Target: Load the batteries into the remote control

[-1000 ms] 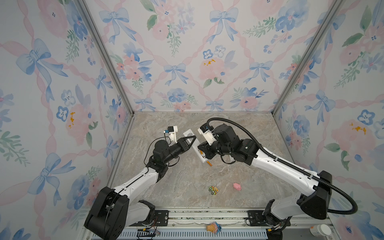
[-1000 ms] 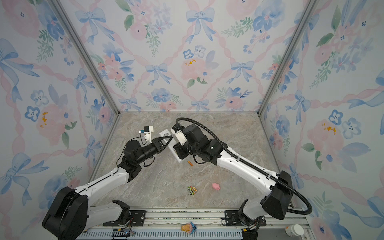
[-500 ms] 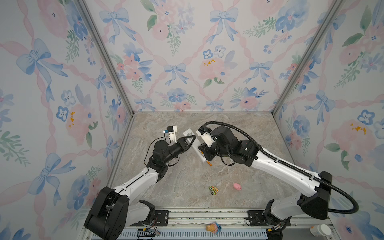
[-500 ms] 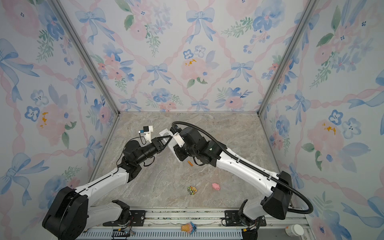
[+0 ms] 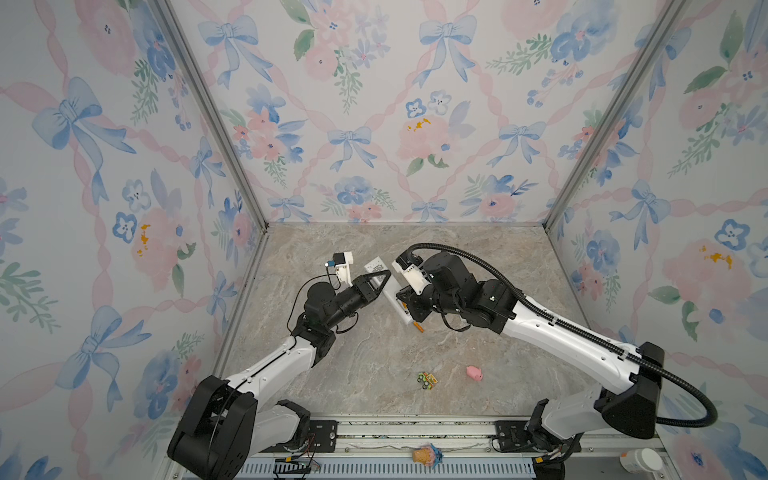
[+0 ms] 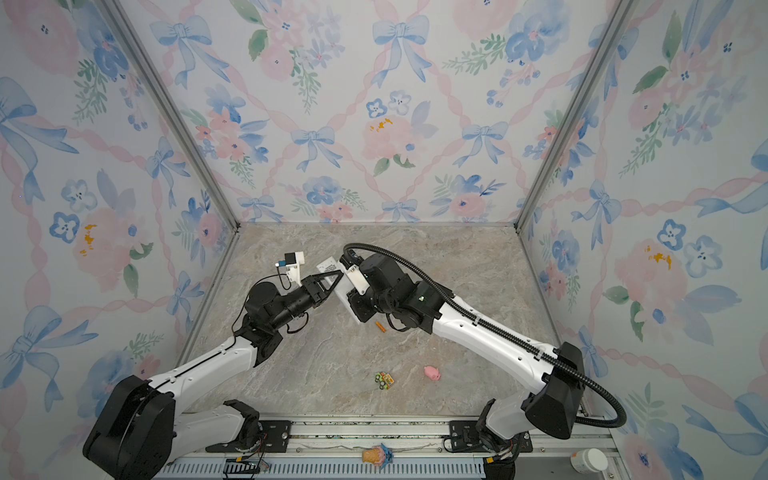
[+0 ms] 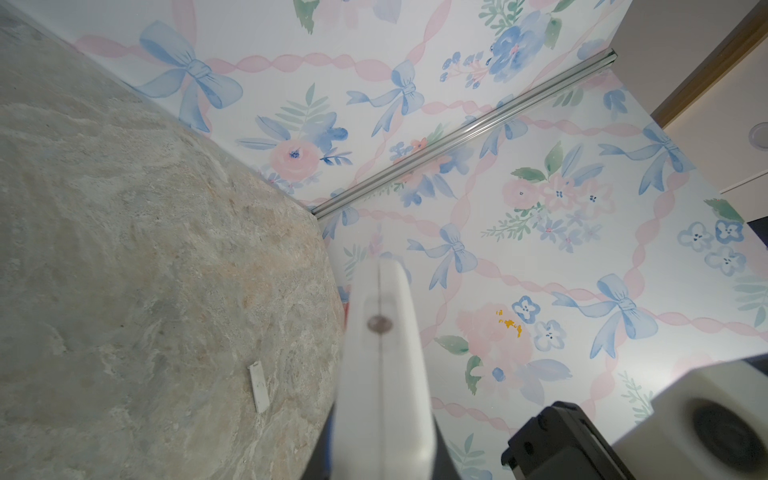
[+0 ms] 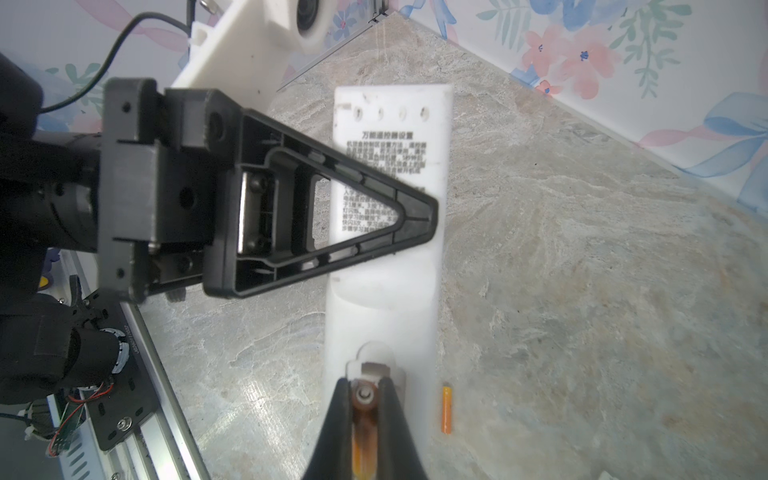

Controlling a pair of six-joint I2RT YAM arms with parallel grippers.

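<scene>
Two arms angle inward: left gripper (image 8: 420, 215) pinches the remote control (image 8: 390, 299), right gripper (image 8: 365, 387) pinches a battery (image 8: 363, 430) at its end; only the left wrist view shows a white cover (image 7: 258, 386).

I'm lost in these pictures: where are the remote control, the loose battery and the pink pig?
remote control (image 8: 384, 307): right wrist view, plain white back.
loose battery (image 8: 446, 410): right wrist view, orange middle.
pink pig toy (image 5: 473, 372): in a top view, body.
</scene>
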